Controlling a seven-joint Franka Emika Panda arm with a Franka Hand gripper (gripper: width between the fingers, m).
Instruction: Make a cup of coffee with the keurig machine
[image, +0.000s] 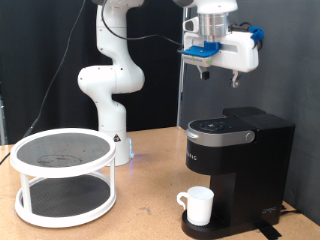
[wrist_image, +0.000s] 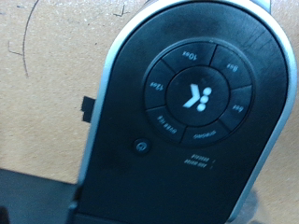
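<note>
The jaws stand wide open; the gripper (image: 204, 71) hangs empty, pointing straight down from the arm, well above the keurig machine (image: 237, 165) — whose lid is shut, its round button panel (wrist_image: 199, 97) filling the wrist view. The cup (image: 198, 206) sits on the machine's drip base, handle toward the exterior view's left. A two-tier round rack (image: 63, 176) stands on the worktop (image: 150, 215), well apart toward that left.

Robotics lab, white robot arm (image: 112, 70), black backdrop curtain (image: 40, 50), wooden tabletop (image: 140, 215)
</note>
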